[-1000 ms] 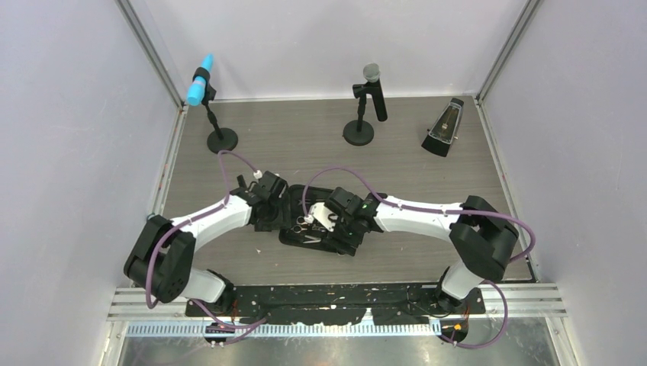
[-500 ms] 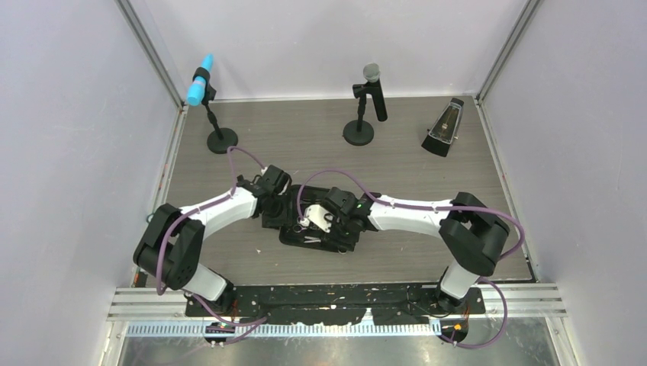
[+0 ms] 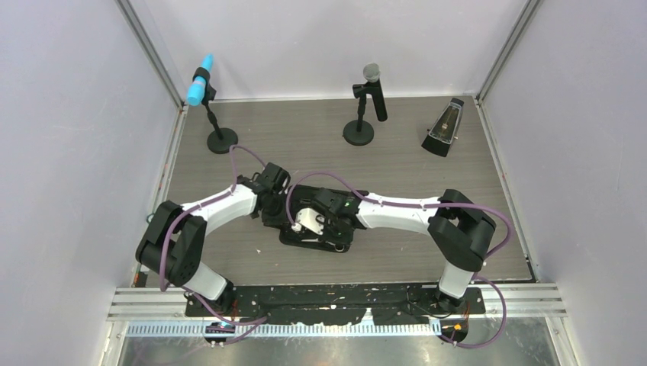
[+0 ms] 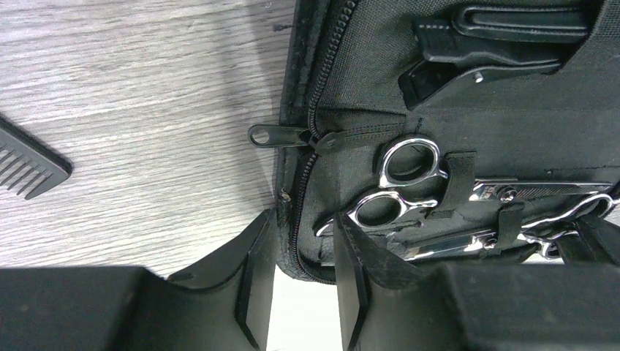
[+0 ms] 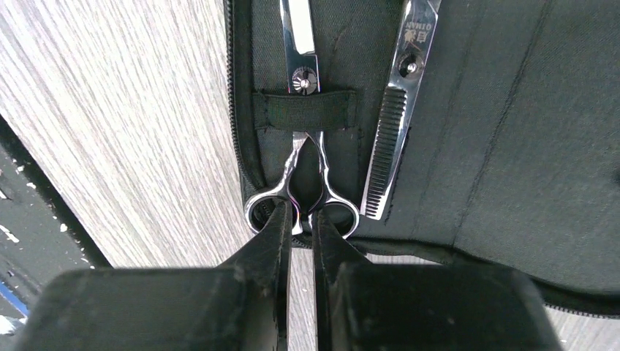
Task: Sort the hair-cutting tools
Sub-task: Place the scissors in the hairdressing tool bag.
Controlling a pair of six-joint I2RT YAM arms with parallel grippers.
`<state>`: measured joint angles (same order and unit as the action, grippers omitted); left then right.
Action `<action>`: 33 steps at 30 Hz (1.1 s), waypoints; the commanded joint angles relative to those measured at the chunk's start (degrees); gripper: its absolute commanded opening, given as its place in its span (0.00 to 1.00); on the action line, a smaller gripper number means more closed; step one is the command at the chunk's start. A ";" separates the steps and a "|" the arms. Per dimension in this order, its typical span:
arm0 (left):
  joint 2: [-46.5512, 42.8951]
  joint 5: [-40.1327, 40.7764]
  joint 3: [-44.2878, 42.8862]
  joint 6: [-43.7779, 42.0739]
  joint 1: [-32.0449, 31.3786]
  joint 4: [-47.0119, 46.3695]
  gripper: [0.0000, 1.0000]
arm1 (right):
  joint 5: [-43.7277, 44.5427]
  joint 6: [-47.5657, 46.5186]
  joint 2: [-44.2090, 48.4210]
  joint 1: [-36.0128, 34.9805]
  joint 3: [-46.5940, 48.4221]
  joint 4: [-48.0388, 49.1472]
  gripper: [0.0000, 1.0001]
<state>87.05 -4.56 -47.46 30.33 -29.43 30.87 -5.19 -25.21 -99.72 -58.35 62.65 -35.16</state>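
Observation:
The black zip case (image 3: 324, 242) lies open mid-table. In it a strap holds silver scissors (image 5: 303, 146). My right gripper (image 5: 300, 213) is shut on their handles, where the two rings meet. Toothed thinning scissors (image 5: 398, 110) lie beside them. In the left wrist view both scissors (image 4: 409, 183) sit under straps, and black hair clips (image 4: 504, 36) lie further in. My left gripper (image 4: 303, 219) is shut on the case's zipped edge (image 4: 292, 190), one finger outside and one inside. The black comb (image 4: 29, 164) rests on the table, left of the case. In the top view the grippers (image 3: 273, 216) (image 3: 300, 223) nearly meet.
A blue-tipped microphone on a round base (image 3: 221, 139) stands at the back left. Another microphone (image 3: 358, 131) stands at the back middle and a dark metronome (image 3: 442, 130) at the back right. The zip pull (image 4: 274, 136) sticks out of the case's side.
My right gripper slid left over the case and closed on the scissors' handles. My left gripper came in to the case's left edge and narrowed round it.

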 commanded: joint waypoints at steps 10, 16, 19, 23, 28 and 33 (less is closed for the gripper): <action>0.27 -14.33 4.16 3.98 -0.80 -9.23 0.23 | 3.29 1.29 -2.46 -2.38 3.71 17.36 0.05; -3.21 -8.82 5.27 4.69 -0.50 -7.40 0.23 | 7.89 3.17 -3.06 -2.73 1.58 14.53 0.06; -4.58 -4.72 4.71 4.55 -0.43 -5.40 0.23 | 10.84 3.68 -2.34 -2.74 -0.64 12.57 0.06; -6.00 -0.61 4.40 4.36 -0.45 -3.51 0.24 | 12.04 4.76 0.01 -2.71 -3.39 11.99 0.06; -7.15 2.61 4.53 4.06 -0.39 -1.52 0.23 | 14.69 6.43 1.43 -2.69 -4.58 9.64 0.05; -7.22 2.40 4.66 4.29 -0.45 -1.33 0.22 | 15.33 7.53 2.40 -2.74 -5.55 8.70 0.05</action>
<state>81.54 -2.74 -43.20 34.06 -29.65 28.69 5.23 -19.29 -97.95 -61.78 58.89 -27.03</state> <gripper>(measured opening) 0.227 0.067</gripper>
